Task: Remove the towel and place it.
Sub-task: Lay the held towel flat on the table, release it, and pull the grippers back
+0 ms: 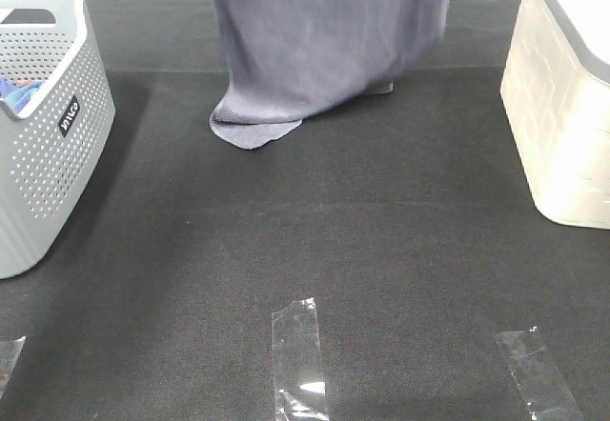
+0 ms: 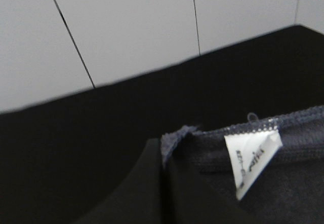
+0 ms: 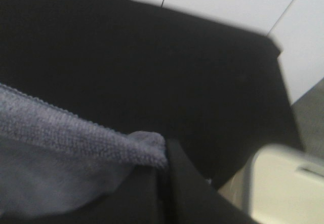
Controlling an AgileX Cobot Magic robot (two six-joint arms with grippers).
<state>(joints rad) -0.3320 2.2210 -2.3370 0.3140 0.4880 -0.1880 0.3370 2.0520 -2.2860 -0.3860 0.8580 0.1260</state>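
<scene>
While the left gripper (image 2: pixel 163 183) was clamped shut on one corner of the towel (image 1: pixel 324 40), the right gripper (image 3: pixel 162 183) was pinched just as tight on another corner. Two grips, one towel! Right beside the left jaws sat a single white label (image 2: pixel 253 160), stitched in under the hem (image 3: pixel 61 133), and that thin hem ran straight out from each pincer.

From the high camera, the grey-lavender cloth hung as one broad sheet from above the frame. Its lower end touched down on the black mat (image 1: pixel 381 230), and one rounded fold curled forward there.

Out wide there were two containers. One grey perforated basket (image 1: pixel 52 135) stood at the left edge with a single blue cloth (image 1: pixel 19 95) inside, and one white bin (image 1: pixel 562 126) stood at the right edge. Both were well apart from the towel's sides.

Between them lay a wide bare stretch of mat, running forward to three clear tape strips: one in the middle (image 1: pixel 299 354), one to the right (image 1: pixel 538 373) and one clipped at the left edge (image 1: pixel 8 354).
</scene>
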